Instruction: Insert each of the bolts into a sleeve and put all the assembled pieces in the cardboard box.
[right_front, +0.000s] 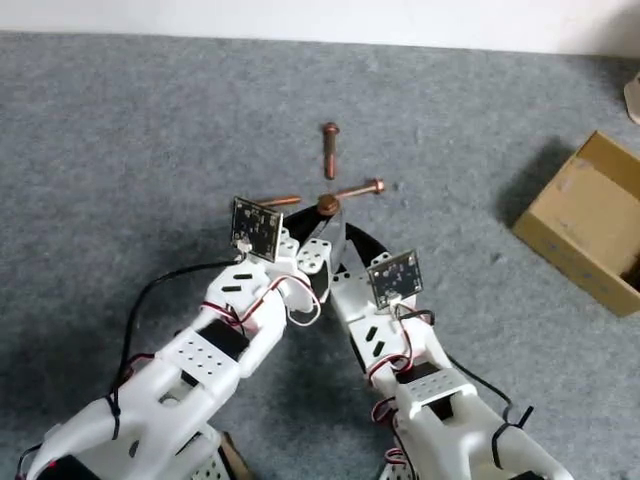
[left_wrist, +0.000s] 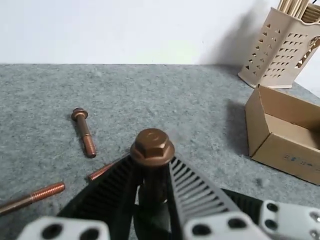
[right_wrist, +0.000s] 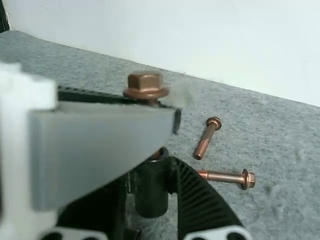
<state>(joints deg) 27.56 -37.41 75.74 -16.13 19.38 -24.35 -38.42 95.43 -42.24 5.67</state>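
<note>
My left gripper (left_wrist: 152, 167) is shut on a copper bolt (left_wrist: 152, 146), holding it upright with the hex head on top. Right below it, my right gripper (right_wrist: 150, 200) is shut on a black sleeve (right_wrist: 151, 192). The bolt's shaft reaches the sleeve's top opening; how deep it sits is hidden. In the high view both grippers meet mid-table at the bolt head (right_front: 328, 205). Three loose bolts lie on the grey mat just beyond: one (right_front: 330, 148) farther back, one (right_front: 362, 188) to the right, one (right_front: 270, 202) to the left. The cardboard box (right_front: 590, 220) stands open at the right.
A beige perforated utensil holder (left_wrist: 282, 45) stands behind the box at the far right. The grey mat (right_front: 150, 150) covers the table up to a white wall at the back.
</note>
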